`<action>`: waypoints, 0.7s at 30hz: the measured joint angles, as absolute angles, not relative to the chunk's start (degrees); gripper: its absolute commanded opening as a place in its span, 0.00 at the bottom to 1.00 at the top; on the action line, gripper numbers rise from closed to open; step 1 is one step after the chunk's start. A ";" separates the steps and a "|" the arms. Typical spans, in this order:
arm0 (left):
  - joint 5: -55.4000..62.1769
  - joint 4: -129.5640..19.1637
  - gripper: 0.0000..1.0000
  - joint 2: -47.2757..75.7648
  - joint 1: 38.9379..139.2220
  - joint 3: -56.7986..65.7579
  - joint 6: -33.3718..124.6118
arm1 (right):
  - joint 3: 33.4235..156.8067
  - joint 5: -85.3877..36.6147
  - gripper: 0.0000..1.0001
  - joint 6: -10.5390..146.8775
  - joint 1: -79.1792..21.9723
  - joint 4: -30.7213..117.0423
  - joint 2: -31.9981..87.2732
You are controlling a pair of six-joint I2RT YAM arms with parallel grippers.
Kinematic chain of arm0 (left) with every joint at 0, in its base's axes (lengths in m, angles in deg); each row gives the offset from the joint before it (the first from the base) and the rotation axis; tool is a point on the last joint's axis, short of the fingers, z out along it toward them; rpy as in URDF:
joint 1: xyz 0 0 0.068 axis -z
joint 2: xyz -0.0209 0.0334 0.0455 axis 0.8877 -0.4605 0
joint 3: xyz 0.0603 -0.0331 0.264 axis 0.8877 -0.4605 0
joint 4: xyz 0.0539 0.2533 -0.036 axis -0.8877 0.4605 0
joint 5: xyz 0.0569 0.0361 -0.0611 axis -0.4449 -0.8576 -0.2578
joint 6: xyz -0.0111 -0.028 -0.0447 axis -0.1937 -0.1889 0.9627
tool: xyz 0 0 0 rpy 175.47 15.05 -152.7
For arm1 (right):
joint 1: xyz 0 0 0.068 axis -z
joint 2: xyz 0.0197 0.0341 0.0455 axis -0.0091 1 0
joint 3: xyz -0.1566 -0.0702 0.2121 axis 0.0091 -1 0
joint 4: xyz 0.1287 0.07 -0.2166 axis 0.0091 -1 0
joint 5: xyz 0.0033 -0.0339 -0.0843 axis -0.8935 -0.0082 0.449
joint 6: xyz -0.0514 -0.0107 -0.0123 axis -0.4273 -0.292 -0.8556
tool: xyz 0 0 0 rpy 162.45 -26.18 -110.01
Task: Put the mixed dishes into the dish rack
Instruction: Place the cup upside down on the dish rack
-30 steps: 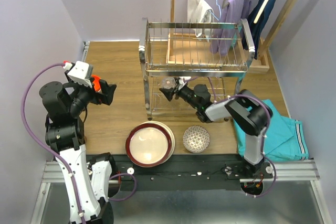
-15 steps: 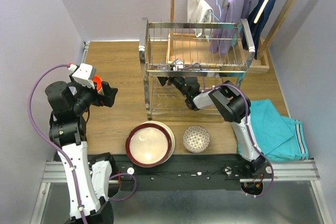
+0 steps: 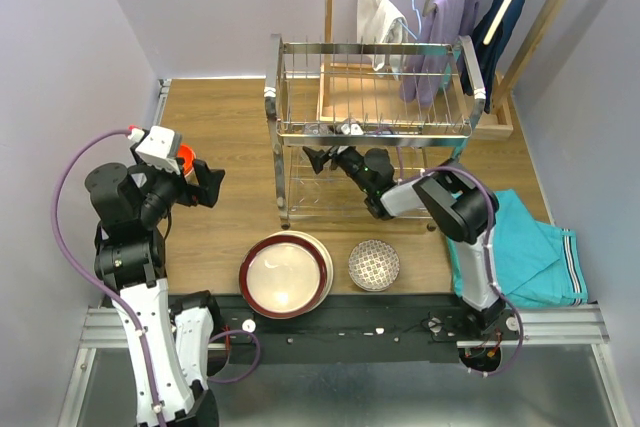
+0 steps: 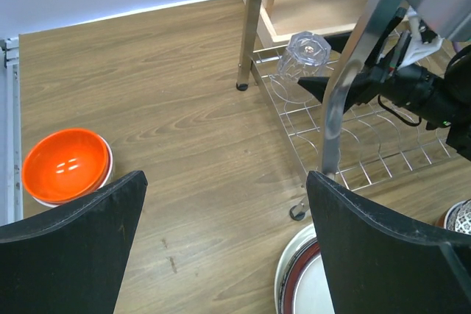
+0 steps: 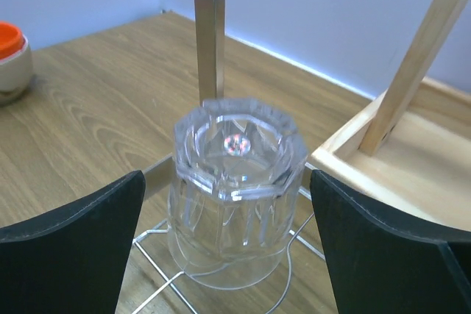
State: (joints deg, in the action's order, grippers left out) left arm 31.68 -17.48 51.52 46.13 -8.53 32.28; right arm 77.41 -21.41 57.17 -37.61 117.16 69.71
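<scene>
In the top view the dish rack [image 3: 375, 97] stands at upper centre. The right gripper [image 3: 318, 159] reaches into its lower tier. The left gripper [image 3: 208, 185] hovers at the left. The plates [image 3: 285, 274] and the patterned bowl [image 3: 374, 265] sit at the bottom.

From the left wrist, that gripper's fingers are spread wide with nothing between them. The orange bowl [image 4: 65, 165] lies at the left, and the clear glass [image 4: 302, 60] stands upside down on the lower tier, upper right.

From the right wrist, the glass is centred between parted fingers, which do not touch it.
</scene>
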 measured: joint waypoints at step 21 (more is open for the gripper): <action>30.15 -15.05 0.99 57.62 46.13 -8.49 30.82 | 50.97 -25.98 1.00 55.40 -38.79 107.35 44.22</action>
State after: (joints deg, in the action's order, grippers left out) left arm 30.15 -15.05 57.62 46.13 -8.49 30.82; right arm 50.97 -25.98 55.40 -38.79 107.35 44.22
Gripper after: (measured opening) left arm 0.988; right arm 0.997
